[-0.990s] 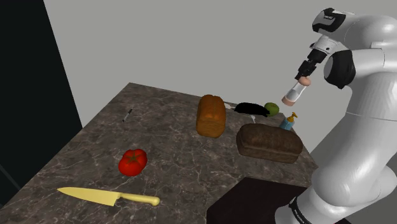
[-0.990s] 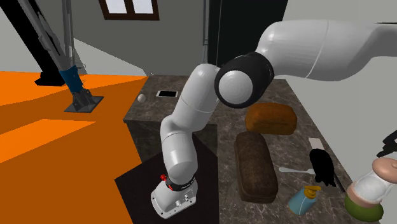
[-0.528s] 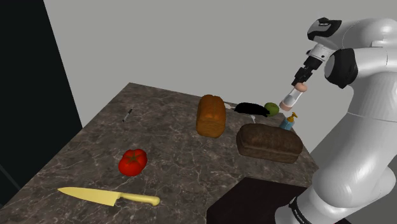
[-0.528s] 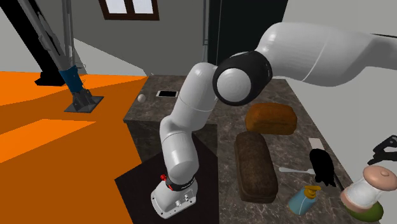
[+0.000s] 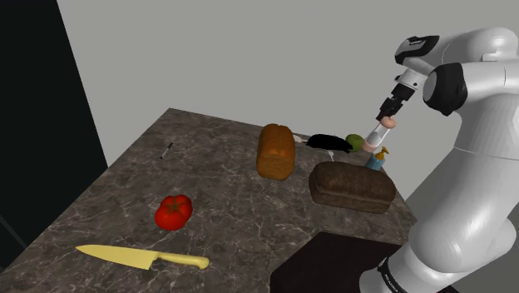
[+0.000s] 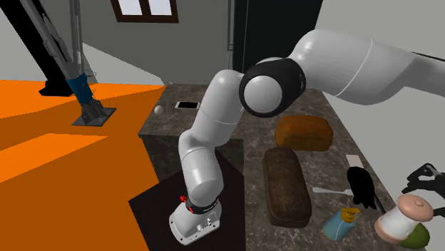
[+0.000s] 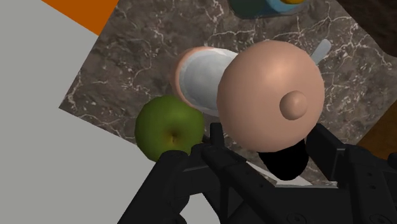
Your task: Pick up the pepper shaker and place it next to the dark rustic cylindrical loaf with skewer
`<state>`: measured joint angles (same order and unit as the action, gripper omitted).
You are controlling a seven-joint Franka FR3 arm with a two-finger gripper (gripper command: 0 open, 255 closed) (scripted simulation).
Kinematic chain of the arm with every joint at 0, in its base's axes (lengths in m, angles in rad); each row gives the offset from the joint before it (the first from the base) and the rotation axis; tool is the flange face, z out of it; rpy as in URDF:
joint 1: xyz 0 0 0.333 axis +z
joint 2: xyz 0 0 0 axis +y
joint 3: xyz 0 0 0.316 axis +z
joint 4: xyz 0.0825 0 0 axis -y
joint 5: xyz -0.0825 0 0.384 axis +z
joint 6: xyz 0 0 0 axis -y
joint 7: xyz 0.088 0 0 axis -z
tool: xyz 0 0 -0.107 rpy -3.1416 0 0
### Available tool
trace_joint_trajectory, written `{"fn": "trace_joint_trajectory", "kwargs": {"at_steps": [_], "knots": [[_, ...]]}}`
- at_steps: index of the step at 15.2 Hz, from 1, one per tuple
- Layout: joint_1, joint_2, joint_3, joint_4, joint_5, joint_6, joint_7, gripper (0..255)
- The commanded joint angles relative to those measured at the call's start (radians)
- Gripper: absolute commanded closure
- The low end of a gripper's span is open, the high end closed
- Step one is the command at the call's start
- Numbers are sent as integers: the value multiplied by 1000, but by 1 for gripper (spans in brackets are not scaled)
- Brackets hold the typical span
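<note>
1. Shaker [image 5: 378, 138]: the body is pale and whitish, with a pinkish rim at the base. The cap [image 7: 270, 95] is a rounded pink-beige dome with a small knob at its centre. The shaker is tilted, cap uppermost.
2. Gripper [image 5: 388, 114]: the two black fingers [image 7: 327, 147] are spread to the cap's width and clasp the cap between them, one on each side.
3. Shaker position: it is at the far corner of the counter [image 5: 216, 175], on the shoulder view's right. Its base is just beside the apple [image 5: 355, 141] and close over the bottle [image 5: 377, 160], beyond the dark loaf [image 5: 352, 186]. Whether the base touches the counter cannot be told.
4. Counter contents, from the shoulder view's left to its right:
   - yellow knife [image 5: 143, 257], near edge
   - red tomato [image 5: 173, 211]
   - tan loaf [image 5: 276, 151]
   - black object [image 5: 328, 141], to the right of the tan loaf
   - green apple
   - bottle
   - dark loaf, well apart from the tomato and near the bottle
5. Containers: the bottle is blue with an orange-yellow pump top, and its contents cannot be told. The shaker's contents cannot be told either.
</note>
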<state>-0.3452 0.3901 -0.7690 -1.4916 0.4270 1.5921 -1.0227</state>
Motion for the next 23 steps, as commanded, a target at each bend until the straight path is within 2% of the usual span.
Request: {"fn": "trace_joint_trajectory", "kwargs": {"at_steps": [1, 14, 22, 23], "knots": [[5, -1, 1, -27, 1, 25, -6, 255], [13, 36, 17, -156, 35, 175, -51, 255], [13, 39, 18, -161, 37, 182, -53, 255], [13, 39, 18, -161, 37, 182, -53, 0]]}}
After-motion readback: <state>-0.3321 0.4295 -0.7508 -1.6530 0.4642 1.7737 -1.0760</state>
